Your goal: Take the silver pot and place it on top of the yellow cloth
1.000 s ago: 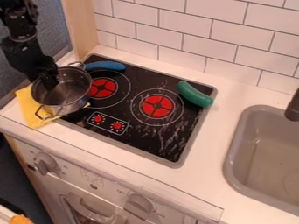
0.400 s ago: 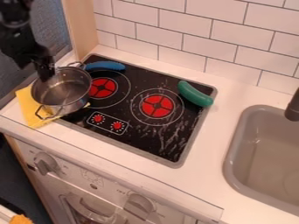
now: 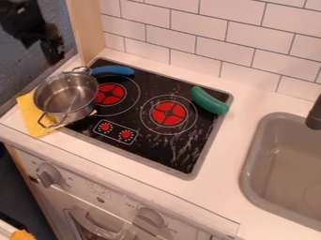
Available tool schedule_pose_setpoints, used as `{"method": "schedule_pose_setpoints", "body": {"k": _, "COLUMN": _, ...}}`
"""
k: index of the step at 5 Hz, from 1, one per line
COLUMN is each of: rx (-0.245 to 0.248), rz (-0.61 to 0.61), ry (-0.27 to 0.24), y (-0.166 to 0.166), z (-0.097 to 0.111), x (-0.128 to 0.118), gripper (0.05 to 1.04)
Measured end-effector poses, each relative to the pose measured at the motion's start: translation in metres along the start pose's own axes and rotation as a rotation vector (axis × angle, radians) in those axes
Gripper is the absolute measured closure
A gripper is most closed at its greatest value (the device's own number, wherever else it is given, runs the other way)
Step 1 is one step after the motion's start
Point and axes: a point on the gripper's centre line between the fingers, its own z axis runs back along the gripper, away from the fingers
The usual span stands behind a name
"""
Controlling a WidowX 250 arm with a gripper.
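Observation:
The black gripper is at the upper left, above and behind the pot and apart from it. Upright on the yellow cloth stands the silver pot, at the left of the counter. Its right side reaches over the stove's left edge. The cloth shows to the left of the pot and in front of it; the rest lies hidden underneath.
A blue object lies at the back of the black stove. The green toy vegetable rests on the stove's right edge. At the right is a grey sink with a dark faucet. Behind stands a tiled wall.
The gripper has risen up and away from the pot, toward the upper left. Pot and cloth have stayed where they were.

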Motion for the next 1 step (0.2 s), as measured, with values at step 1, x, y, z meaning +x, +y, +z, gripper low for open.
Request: {"method": "schedule_pose_setpoints", "body": {"k": 1, "rx": 0.0, "rz": 0.001, "ry": 0.002, "y": 0.0004, "z": 0.0006, "x": -0.0006, "gripper": 0.082}}
